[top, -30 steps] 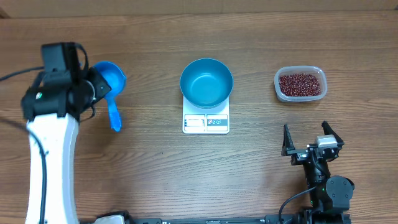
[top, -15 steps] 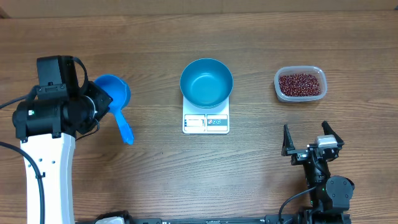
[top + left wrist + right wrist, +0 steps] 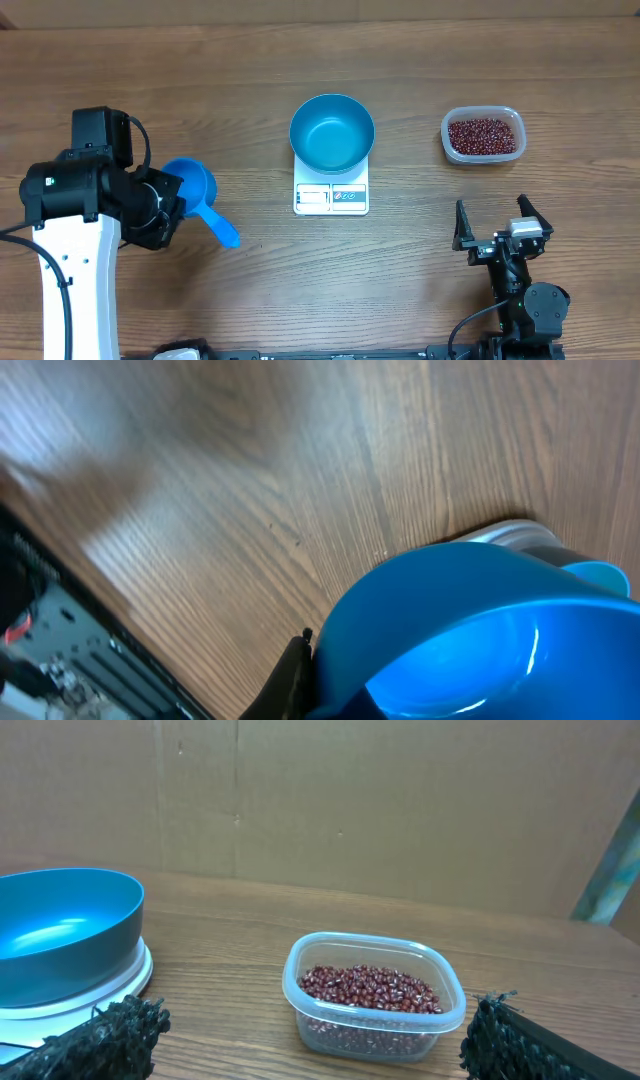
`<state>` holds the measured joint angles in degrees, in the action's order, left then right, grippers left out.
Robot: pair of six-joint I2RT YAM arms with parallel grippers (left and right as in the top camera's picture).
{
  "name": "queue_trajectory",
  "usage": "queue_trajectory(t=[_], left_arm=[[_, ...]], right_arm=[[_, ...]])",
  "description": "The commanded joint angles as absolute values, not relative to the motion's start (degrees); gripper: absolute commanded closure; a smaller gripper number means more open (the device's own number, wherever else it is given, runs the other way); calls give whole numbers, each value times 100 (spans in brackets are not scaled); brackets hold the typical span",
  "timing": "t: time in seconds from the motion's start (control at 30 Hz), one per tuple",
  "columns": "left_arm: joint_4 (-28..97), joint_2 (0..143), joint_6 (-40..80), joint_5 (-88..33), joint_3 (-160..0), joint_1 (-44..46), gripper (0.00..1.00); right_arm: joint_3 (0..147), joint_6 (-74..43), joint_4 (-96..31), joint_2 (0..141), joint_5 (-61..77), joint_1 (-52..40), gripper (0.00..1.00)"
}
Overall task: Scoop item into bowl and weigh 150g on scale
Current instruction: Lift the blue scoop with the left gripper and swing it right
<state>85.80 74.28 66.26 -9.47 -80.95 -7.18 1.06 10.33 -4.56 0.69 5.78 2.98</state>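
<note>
**Left gripper (image 3: 170, 203) clamped shut on the empty blue scoop (image 3: 193, 184); no beans moved yet.**

You gripped it at the cup rim with the handle free, so it could twist or slip once dug into beans. At centre, the blue bowl (image 3: 332, 135) sat empty on the white scale (image 3: 331, 198), where a careless crossing could shift it. To the right, the clear tub (image 3: 446, 135) held the red-brown beans (image 3: 484, 135). Your right gripper (image 3: 492, 215) stood wide open, holding nothing.

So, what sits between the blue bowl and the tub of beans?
Nothing: only bare wooden table separates the bowl from the clear tub of beans. The overhead view shows it; the right wrist view agrees.
</note>
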Motion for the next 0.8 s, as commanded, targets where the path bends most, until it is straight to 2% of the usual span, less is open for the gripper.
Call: queue_trajectory(t=[0.0, 0.43, 0.77], left_arm=[[8670, 7419, 7166, -1059, -8176, -668, 96], [8991, 7424, 8283, -1057, -8173, 239, 96], [8934, 7424, 8342, -1059, -8173, 561, 96]], right_arm=[[47, 1057, -438, 16, 609, 318, 0], [47, 1057, -438, 16, 609, 318, 0], [47, 1057, -438, 16, 609, 318, 0]])
